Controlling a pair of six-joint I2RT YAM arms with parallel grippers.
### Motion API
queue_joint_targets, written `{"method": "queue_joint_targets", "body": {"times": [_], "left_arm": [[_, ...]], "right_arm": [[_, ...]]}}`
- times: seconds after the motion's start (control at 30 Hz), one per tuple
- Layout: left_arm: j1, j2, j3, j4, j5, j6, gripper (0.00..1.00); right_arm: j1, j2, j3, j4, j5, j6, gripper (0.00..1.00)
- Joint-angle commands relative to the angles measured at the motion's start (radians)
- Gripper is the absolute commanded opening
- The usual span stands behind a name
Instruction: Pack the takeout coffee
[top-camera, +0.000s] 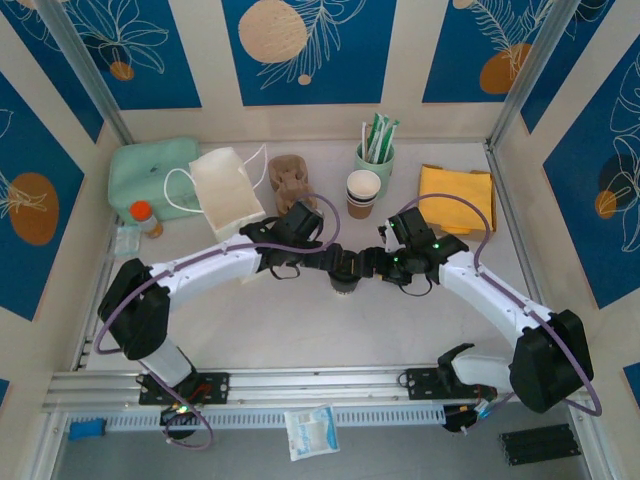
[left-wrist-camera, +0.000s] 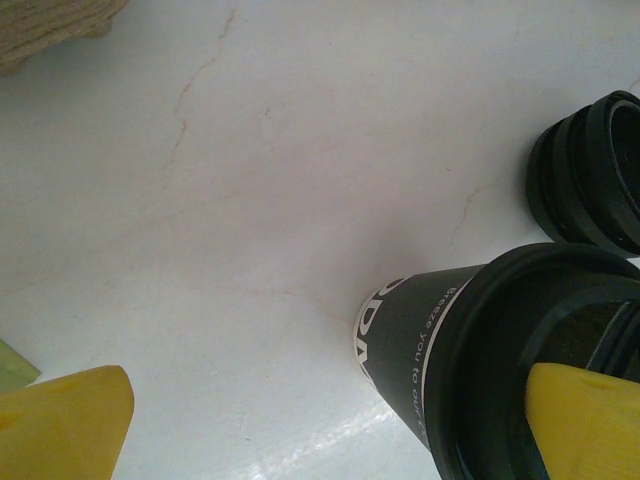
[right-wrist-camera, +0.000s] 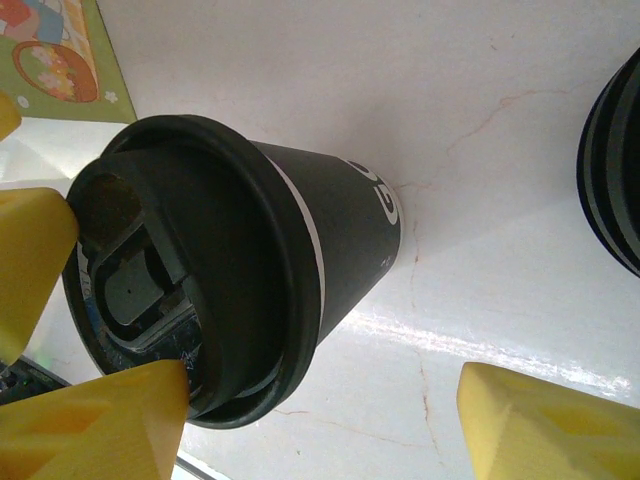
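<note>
**Takeout coffee cup (right-wrist-camera: 340, 240), dark with white lettering, upright on the bench (top-camera: 300, 330) between my two hands.**
My left hand (left-wrist-camera: 325, 425) is spread to its widest and grips nothing, one yellow finger (left-wrist-camera: 585, 420) over the cup's black lid (right-wrist-camera: 190, 270). My right hand (right-wrist-camera: 320, 405) stands partly open and empty, one finger (right-wrist-camera: 100, 425) at the lid's rim. Loose black lids (left-wrist-camera: 590, 170) sit just beside the cup.
</note>
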Motion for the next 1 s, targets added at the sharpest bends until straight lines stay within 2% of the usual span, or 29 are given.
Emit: {"method": "queue_joint_targets", "body": {"times": [0.0, 0.33, 0.97], "left_arm": [[0.013, 0.003, -0.036, 0.005, -0.015, 0.002, 0.99], [0.013, -0.015, -0.105, 0.052, 0.001, -0.027, 1.0], [0.013, -0.078, 0.09, -0.046, 0.051, 0.021, 0.99]], "right_arm": [[-0.005, 0.005, -0.028, 0.003, 0.007, -0.002, 0.71], [-0.01, 0.001, -0.084, 0.025, 0.003, 0.013, 0.71], [-0.005, -0.072, 0.138, -0.122, 0.008, -0.055, 0.77]]}}
